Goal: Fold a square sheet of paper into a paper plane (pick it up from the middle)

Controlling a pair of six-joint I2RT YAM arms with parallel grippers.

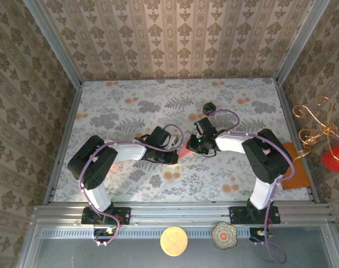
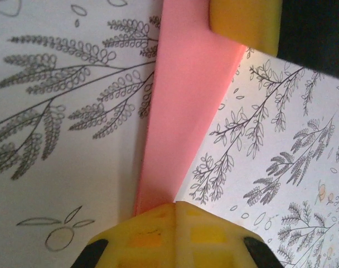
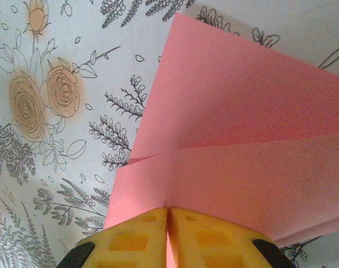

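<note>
Both arms reach to the middle of the floral table (image 1: pixel 130 100) and meet over the paper plane (image 1: pixel 183 152), which is already folded into a narrow salmon-pink wedge of several layers. The left gripper (image 2: pixel 175 209) has its 2 yellow fingers pressed together on the wedge's thin end, so the paper runs straight away from its tips. The right gripper (image 3: pixel 168 215) is likewise closed, pinching the wider end where 2 flaps meet along a crease. From the left wrist, a yellow finger (image 2: pixel 245 22) sits at the paper's far end, probably the right gripper's. Holding both ends this way likely keeps the layers stacked and the creases shut, ready for another fold. The plane spans the gap between the 2 grippers. I cannot tell whether it touches the table.
</note>
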